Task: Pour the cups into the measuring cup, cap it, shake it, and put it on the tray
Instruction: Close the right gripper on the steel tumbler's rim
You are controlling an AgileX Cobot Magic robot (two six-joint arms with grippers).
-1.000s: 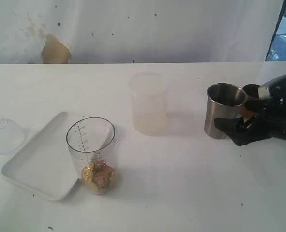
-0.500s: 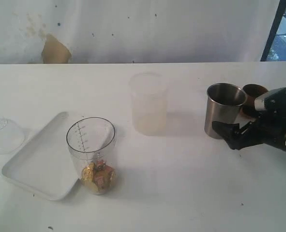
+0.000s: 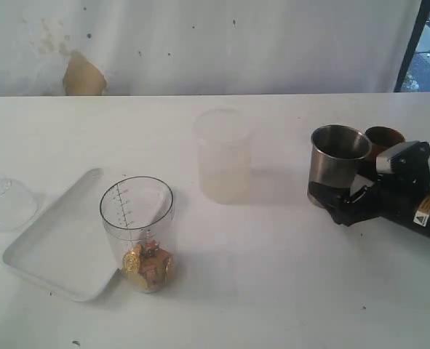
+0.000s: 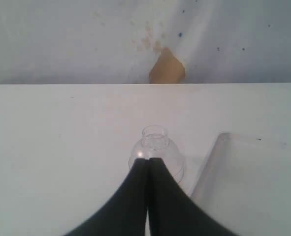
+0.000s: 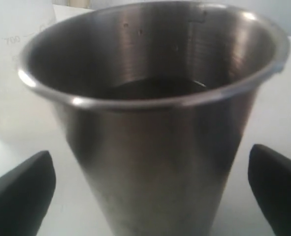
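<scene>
The steel tumbler [image 3: 336, 166] stands at the right, with the small brown cup [image 3: 383, 137] just behind it. My right gripper [image 3: 331, 200] is open at the tumbler's base. In the right wrist view the tumbler [image 5: 155, 123] fills the gap and the black fingers [image 5: 22, 196] stand apart from its sides. The clear measuring cup [image 3: 137, 233] holds gold and brown pieces and stands against the white tray [image 3: 54, 251]. My left gripper [image 4: 148, 160] is shut and empty, outside the exterior view.
A frosted translucent cup [image 3: 223, 155] stands mid-table, also beside the tumbler as the frosted cup [image 5: 17, 73] in the right wrist view. A clear dome lid [image 3: 7, 200] lies left of the tray, just beyond my left fingertips as the lid [image 4: 155, 145]. The tray rim [image 4: 219, 147] runs beside it.
My right gripper has dropped and slid left from the brown cup, uncovering it. Its open fingers now flank the steel tumbler's base. Nothing else has moved.
</scene>
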